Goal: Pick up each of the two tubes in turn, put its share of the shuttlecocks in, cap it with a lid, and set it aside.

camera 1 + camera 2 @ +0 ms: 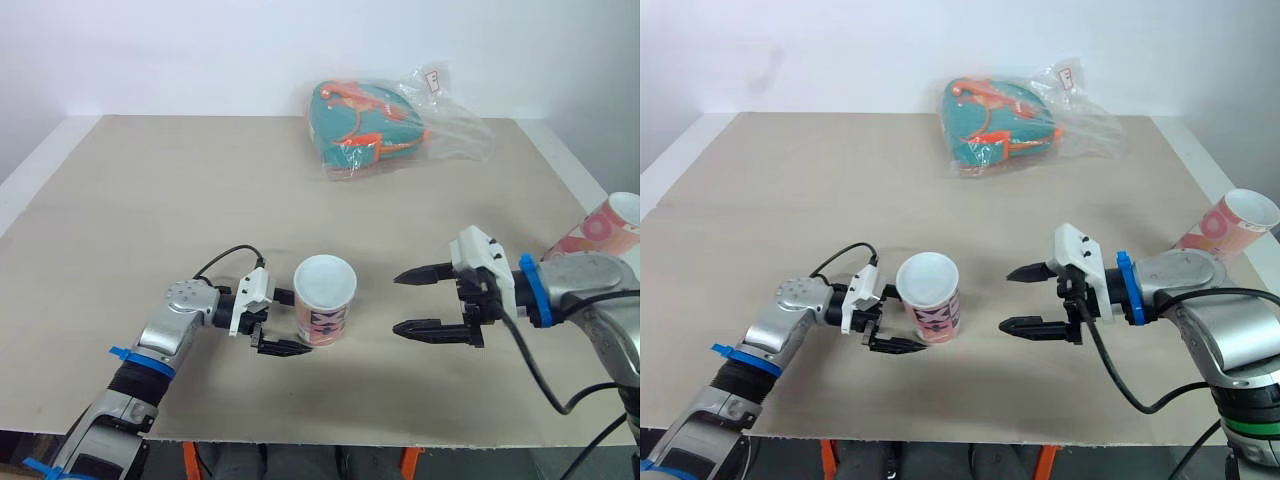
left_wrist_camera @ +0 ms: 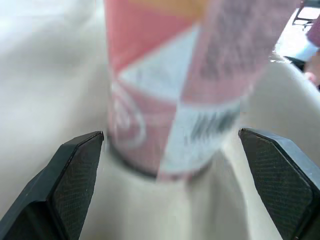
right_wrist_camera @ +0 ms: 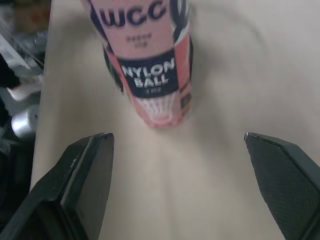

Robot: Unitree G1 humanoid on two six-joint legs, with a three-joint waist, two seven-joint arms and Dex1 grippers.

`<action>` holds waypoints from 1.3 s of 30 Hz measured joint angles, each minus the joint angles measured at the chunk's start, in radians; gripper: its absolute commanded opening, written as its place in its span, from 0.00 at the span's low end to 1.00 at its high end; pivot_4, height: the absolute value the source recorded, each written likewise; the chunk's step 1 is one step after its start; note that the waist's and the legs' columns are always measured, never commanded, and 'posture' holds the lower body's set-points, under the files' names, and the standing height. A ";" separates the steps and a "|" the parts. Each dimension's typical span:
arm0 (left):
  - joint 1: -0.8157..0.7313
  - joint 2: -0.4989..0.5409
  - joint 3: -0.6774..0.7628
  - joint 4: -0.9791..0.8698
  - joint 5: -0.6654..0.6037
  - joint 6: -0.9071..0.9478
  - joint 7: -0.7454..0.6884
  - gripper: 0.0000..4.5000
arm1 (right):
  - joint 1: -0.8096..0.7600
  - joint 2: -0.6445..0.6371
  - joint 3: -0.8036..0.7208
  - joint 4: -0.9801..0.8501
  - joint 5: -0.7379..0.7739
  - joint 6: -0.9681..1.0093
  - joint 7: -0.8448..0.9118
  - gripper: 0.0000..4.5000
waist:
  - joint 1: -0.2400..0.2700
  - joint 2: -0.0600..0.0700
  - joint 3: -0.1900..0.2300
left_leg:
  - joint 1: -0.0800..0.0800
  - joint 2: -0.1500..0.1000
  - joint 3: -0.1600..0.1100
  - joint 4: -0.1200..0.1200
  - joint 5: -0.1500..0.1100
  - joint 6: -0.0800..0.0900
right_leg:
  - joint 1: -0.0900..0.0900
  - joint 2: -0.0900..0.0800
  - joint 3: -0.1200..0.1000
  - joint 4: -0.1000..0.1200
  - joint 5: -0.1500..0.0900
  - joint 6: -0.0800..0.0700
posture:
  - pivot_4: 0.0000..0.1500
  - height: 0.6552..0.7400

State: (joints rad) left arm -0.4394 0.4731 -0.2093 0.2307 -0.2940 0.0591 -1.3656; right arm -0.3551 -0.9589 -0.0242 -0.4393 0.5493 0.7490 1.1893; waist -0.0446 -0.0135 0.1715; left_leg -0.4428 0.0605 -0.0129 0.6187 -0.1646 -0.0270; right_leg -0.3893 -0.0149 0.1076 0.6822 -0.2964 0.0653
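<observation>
Pink-patterned and upright on the table at its near middle, the tube stands bracketed by the left gripper, spread and empty, the nearer hand, while the right gripper, also wide open, faces it from apart.
</observation>
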 measured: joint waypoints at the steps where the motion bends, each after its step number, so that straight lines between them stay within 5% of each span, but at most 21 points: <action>1: 0.011 0.015 0.013 -0.008 -0.001 0.000 0.008 1.00 | 0.003 0.008 0.010 -0.004 -0.006 -0.008 -0.008 0.99 | -0.002 -0.001 0.001 | 0.001 0.001 0.000 0.000 0.000 0.000 | 0.000 0.001 0.000 0.000 0.000 0.001 | 1.00 1.00; 7: 0.116 0.166 0.225 -0.198 -0.101 0.088 0.103 1.00 | -0.004 0.093 0.101 -0.004 -0.028 -0.038 -0.055 0.99 | 0.000 -0.004 0.003 | 0.001 0.004 0.000 0.000 0.001 -0.002 | 0.000 0.003 0.000 0.000 0.000 0.000 | 1.00 1.00; 16: 0.292 0.287 0.478 -0.713 -0.497 0.423 0.265 1.00 | -0.057 0.176 0.172 0.042 -0.033 -0.070 -0.054 0.99 | -0.001 -0.011 0.007 | 0.001 0.003 0.001 -0.001 0.001 -0.003 | 0.000 0.000 0.000 0.000 0.000 0.000 | 1.00 1.00; 39: 0.391 0.331 0.488 -0.851 -0.550 0.467 0.383 1.00 | -0.180 0.405 0.311 0.264 -0.120 -0.195 -0.009 0.99 | -0.001 -0.012 0.008 | 0.002 0.003 0.001 -0.001 0.001 -0.004 | 0.000 0.002 0.000 0.000 0.002 -0.004 | 1.00 1.00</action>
State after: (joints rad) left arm -0.0482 0.8037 0.2791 -0.6204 -0.8443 0.5264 -0.9831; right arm -0.5352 -0.5535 0.2871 -0.1752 0.4289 0.5539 1.1799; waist -0.0457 -0.0260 0.1794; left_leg -0.4406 0.0639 -0.0115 0.6176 -0.1634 -0.0309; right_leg -0.3893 -0.0132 0.1077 0.6818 -0.2947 0.0610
